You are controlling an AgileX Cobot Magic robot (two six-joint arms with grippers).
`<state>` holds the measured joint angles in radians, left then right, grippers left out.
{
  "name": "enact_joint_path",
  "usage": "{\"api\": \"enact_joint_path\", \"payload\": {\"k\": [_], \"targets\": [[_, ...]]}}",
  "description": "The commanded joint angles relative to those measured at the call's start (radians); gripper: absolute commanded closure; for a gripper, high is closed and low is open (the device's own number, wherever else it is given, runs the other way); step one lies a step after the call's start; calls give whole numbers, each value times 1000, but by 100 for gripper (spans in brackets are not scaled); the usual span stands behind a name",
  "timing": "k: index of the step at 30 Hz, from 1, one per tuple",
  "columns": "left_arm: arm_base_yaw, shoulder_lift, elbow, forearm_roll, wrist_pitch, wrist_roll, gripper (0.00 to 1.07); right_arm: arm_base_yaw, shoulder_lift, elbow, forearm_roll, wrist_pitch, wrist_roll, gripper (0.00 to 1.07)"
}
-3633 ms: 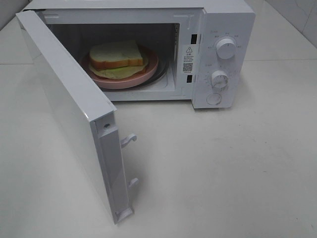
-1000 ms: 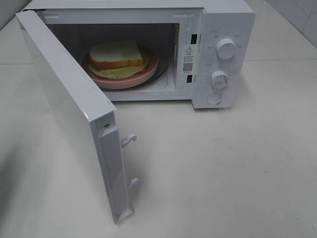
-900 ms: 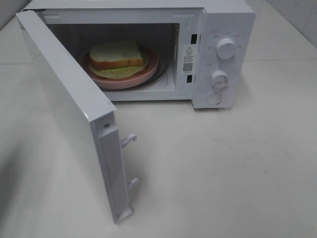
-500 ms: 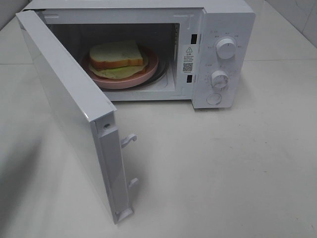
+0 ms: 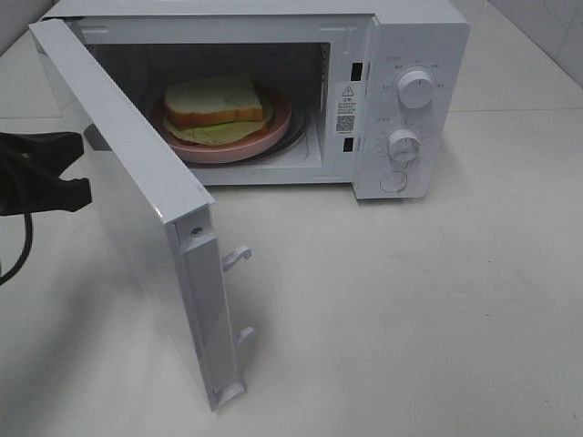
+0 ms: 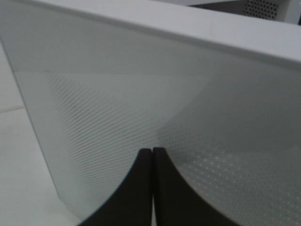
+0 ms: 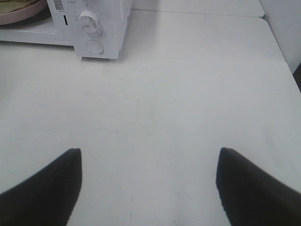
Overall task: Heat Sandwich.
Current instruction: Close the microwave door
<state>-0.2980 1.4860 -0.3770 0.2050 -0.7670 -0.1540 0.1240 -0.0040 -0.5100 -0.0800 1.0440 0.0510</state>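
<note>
Hovering frame-left behind open door (image 5: 127,173), left tool (image 5: 64,173) pinched together, right tool (image 7: 149,151) spread; risking glancing push leaving door unlatched.

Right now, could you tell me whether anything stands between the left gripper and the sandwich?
Yes: the open microwave door stands between them, with the left gripper on its outer side and the sandwich inside.
</note>
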Motion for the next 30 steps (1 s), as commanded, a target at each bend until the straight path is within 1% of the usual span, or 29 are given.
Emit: {"api": "enact_joint_path", "payload": {"k": [1,3,4,5,6,7,8,10,14,16,17,18,19,21,22,24,26,27,28,30], "targets": [[-46,28,-34,-40,-20,-2,107,-6,-27,4,-4,-4,1,31],[-90,58,-63,-93,-18,-2,107,-6,-27,4,-4,-4,1,31],[-90,58,-63,-93,-18,-2,107,-6,-27,4,-4,-4,1,31],[-105,68,-74,-110,-18,6,107,-6,-27,4,-4,-4,1,31],[-135,85,-92,-138,-17,26,107,-6,-27,4,-4,-4,1,31],[-147,96,-101,-146,-15,38,107,-6,-27,4,-4,-4,1,31],[-147,96,-101,-146,-15,38,107,-6,-27,4,-4,-4,1,31],[-191,121,-135,-170,-14,63,107,-6,-27,4,-4,-4,1,31],[-229,147,-169,-205,-13,70,107,-6,-27,4,-4,-4,1,31],[-268,174,-207,-248,-4,89,107,-6,-27,4,-4,-4,1,31],[-268,174,-207,-248,-4,89,107,-6,-27,4,-4,-4,1,31],[-281,180,-221,-267,2,100,107,-6,-27,4,-4,-4,1,31],[-306,200,-257,-309,32,135,107,-6,-27,4,-4,-4,1,31],[-326,221,-293,-335,45,172,107,-6,-27,4,-4,-4,1,31],[-326,221,-293,-335,45,172,107,-6,-27,4,-4,-4,1,31],[-353,255,-343,-368,46,203,107,-6,-27,4,-4,-4,1,31],[-370,272,-375,-394,47,212,107,-6,-27,4,-4,-4,1,31],[-370,272,-375,-394,47,212,107,-6,-27,4,-4,-4,1,31],[-387,290,-410,-424,55,225,107,-6,-27,4,-4,-4,1,31],[-397,311,-446,-441,73,231,107,-6,-27,4,-4,-4,1,31]]}}
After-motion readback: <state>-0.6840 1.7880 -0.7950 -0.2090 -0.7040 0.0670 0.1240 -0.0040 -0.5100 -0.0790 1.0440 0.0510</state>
